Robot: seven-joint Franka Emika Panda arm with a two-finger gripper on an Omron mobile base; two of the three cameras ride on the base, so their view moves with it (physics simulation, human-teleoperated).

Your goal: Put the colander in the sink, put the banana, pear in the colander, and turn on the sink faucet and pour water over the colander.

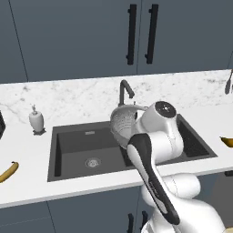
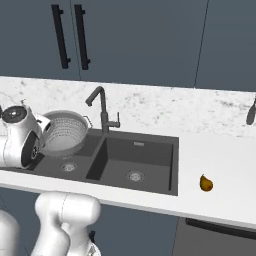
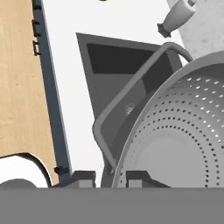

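Note:
The perforated silver colander (image 2: 67, 132) hangs tipped on its side above the dark double sink (image 2: 150, 150), close to the centre divider and in front of the faucet (image 2: 102, 110). My gripper (image 3: 110, 177) is shut on the colander's rim (image 3: 131, 144), and one wire handle (image 3: 127, 94) sticks out past the fingers. From the left base the colander (image 1: 125, 120) shows beside my white hand, under the faucet (image 1: 124, 91). The banana (image 1: 9, 172) lies on the counter left of the sink (image 1: 73, 141). On the counter to the sink's right sits the pear (image 2: 205, 183).
A white soap dispenser (image 1: 37, 120) stands at the sink's back left corner. A dark utensil (image 2: 251, 112) leans at the far right of the marble backsplash. Dark cabinets with black handles (image 1: 140, 34) hang above. White counter runs on both sides of the sink.

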